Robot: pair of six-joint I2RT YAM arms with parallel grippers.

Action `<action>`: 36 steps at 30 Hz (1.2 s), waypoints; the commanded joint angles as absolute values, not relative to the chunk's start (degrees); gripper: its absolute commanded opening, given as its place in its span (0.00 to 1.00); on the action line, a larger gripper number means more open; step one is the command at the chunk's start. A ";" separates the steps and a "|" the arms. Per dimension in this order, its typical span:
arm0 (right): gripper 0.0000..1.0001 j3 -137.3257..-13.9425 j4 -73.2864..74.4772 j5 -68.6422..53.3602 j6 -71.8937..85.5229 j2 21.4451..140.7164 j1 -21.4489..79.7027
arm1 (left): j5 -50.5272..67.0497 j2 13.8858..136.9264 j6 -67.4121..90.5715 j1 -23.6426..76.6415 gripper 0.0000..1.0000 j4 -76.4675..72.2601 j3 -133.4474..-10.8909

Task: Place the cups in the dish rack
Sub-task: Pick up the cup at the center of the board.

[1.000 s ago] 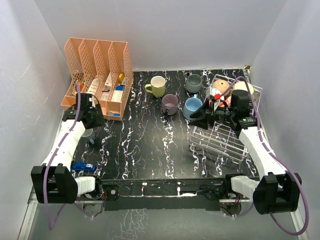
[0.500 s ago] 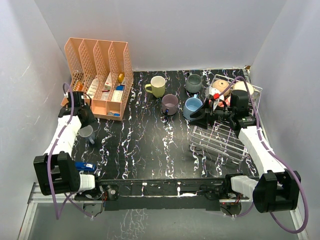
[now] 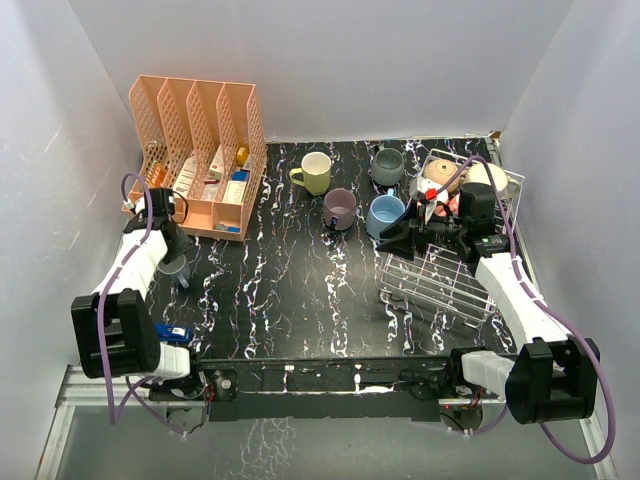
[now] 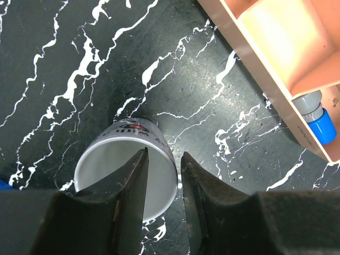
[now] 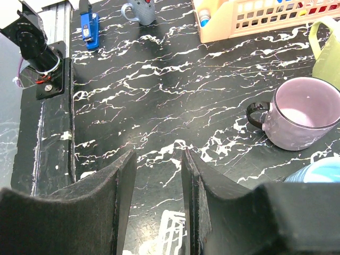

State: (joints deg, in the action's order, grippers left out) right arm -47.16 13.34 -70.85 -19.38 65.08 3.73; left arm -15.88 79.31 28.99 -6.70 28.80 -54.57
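The grey mug (image 4: 135,129) stands upright on the tabletop (image 4: 223,175) at the left, just in front of the peach organiser (image 3: 200,130) and well apart from the dish rack (image 3: 440,290) on the far right. It looks like glazed ceramic: stiff, weighty for its size, slick and easy to chip. A firm pinch on the wall, away from the handle, seems the sensible hold. The left gripper (image 4: 163,159) has one finger inside the rim and one outside. Whether the fingers (image 4: 133,186) already press the wall I cannot tell, and the handle does not show in the left wrist view. The right gripper (image 5: 158,156) hangs with its fingers apart and empty near the rack's corner. Its arm covers part of the rack, so the mugs inside cannot be counted.
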 commanded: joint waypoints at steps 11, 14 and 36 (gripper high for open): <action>0.41 -47.42 10.28 -71.80 -19.12 64.17 3.56 | -14.10 81.96 31.30 -7.03 0.25 27.88 -53.91; 0.41 -47.37 10.28 -71.76 -19.16 64.20 3.56 | -13.85 82.33 30.95 -7.04 0.23 28.44 -54.05; 0.45 -46.86 9.51 -73.11 -18.42 64.55 3.60 | 5.09 63.28 30.54 -7.03 0.00 24.42 -47.73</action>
